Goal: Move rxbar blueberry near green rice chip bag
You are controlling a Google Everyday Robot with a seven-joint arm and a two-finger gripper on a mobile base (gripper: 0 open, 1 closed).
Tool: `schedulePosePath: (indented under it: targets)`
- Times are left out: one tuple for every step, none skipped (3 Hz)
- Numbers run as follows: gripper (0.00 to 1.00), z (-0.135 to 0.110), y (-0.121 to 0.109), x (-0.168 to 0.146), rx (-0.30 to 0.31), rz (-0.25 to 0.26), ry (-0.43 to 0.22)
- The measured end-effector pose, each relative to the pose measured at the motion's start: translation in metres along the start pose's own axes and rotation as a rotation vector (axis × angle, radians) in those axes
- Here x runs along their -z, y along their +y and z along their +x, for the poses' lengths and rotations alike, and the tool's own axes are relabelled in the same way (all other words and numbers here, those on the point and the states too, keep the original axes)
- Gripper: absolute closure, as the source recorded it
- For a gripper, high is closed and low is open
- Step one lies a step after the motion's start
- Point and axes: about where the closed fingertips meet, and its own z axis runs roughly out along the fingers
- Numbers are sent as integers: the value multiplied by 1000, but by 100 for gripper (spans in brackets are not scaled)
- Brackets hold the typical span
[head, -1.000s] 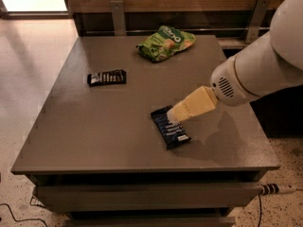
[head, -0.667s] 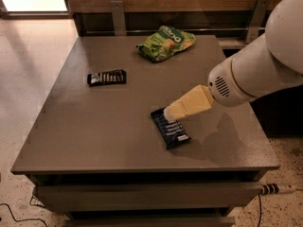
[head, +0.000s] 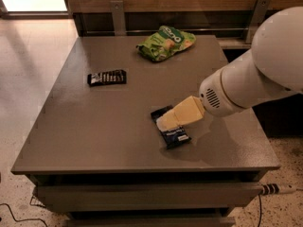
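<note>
The gripper [head: 165, 121] sits low over the right front part of the table [head: 109, 131], its pale yellow tip across the upper end of the rxbar blueberry [head: 175, 136]; I cannot tell whether it is parted, closed or clamped on the bar. The bar lies flat and angled. The white arm [head: 255, 79] reaches in from the right. The green rice chip bag [head: 165, 42] lies well apart at the far edge, and a black bar wrapper [head: 107, 77] lies to the left
</note>
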Motion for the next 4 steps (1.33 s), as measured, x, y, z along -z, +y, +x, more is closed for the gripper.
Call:
schedulePosePath:
  targets:
    - [0,11,22,-24,29,22,15]
    - [0,17,26,-38,26,85,32]
    - [0,15,22,-53,9,133,50]
    - [0,17,22,-69,-6,112,81]
